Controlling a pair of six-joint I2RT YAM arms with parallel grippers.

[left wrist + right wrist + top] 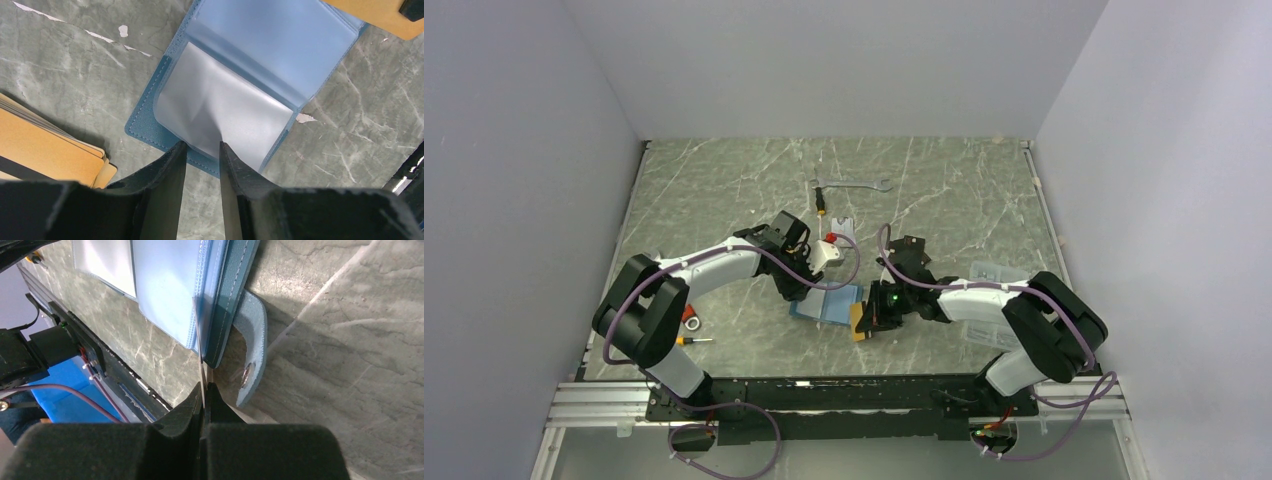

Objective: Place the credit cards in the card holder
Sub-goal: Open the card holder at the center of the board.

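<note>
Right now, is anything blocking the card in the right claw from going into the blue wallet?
Nothing visible does. The right claw pinches the card edge-on, its tip at the card holder's pockets. The snap tab lies aside; the left claw sits at the opposite edge.

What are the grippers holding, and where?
Right gripper pinches a credit card by its near edge. Left gripper straddles the edge of the card holder; grip unclear.

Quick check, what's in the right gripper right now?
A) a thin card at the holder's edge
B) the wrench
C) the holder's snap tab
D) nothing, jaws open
A: the right gripper is shut on a thin orange card, seen edge-on in the wrist view, its tip at the edge of the open card holder, beside the snap tab.
</note>
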